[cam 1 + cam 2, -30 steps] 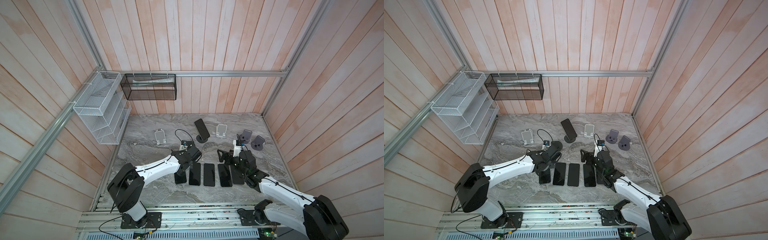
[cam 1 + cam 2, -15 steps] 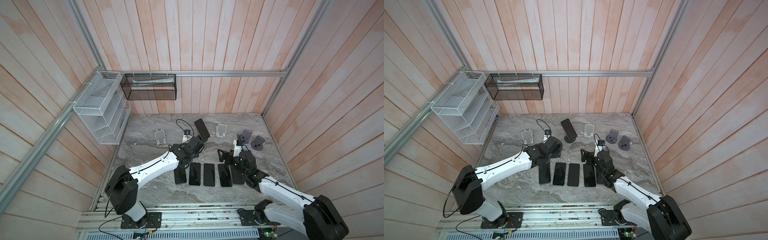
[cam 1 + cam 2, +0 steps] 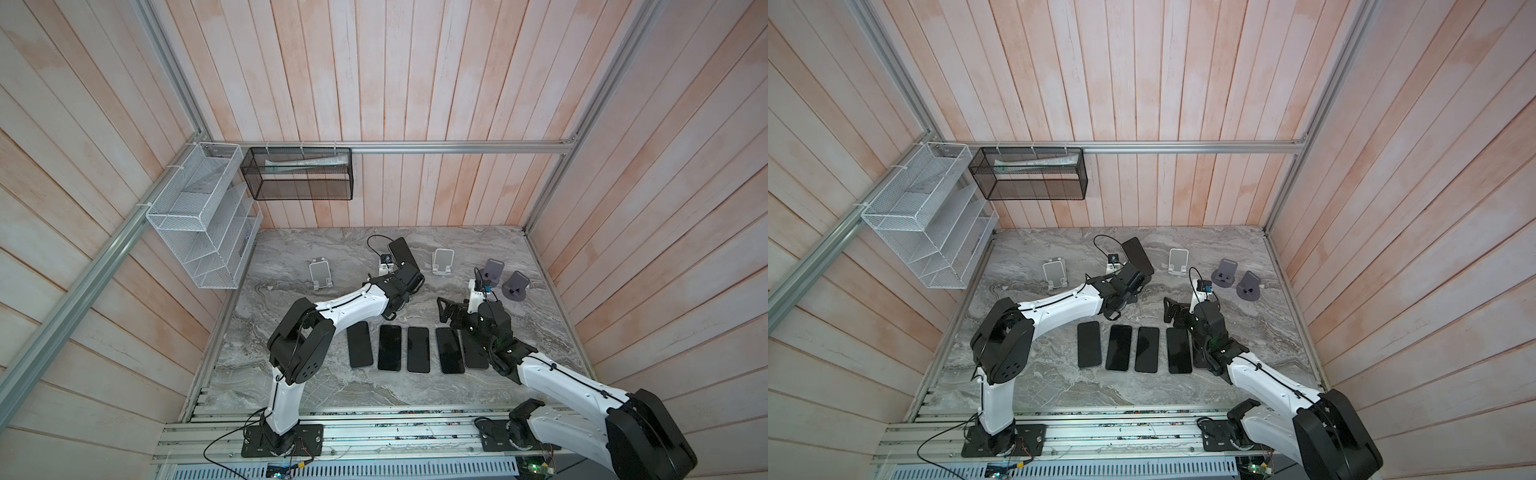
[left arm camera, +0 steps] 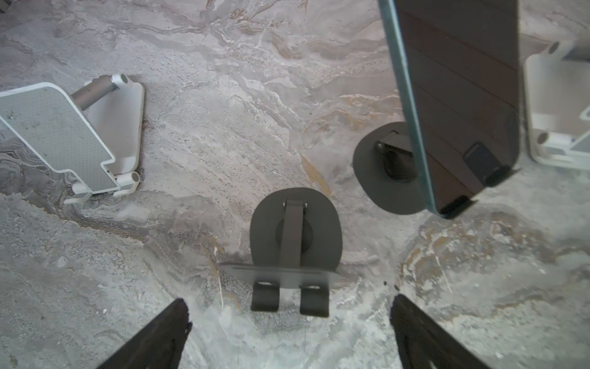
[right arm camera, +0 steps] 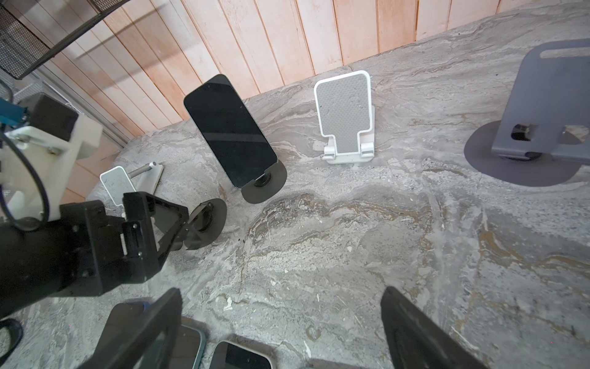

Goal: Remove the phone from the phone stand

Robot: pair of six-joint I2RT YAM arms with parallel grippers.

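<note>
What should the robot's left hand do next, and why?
Probably swing the open left gripper over to the phone and straddle its edges. It is the only phone on a stand, nothing holds it, and the gripper faces an empty stand beside it.

Probably a robot test cell: plank walls (image 3: 415,83), aluminium framing (image 3: 457,146), marble-look tabletop (image 3: 548,324), wall-hung mesh baskets (image 3: 199,224).

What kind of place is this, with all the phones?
Probably a robot practice booth: a left arm and right arm bolted to a metal rail, plank walls boxing in a marble-look table, phones laid in a neat row.
</note>
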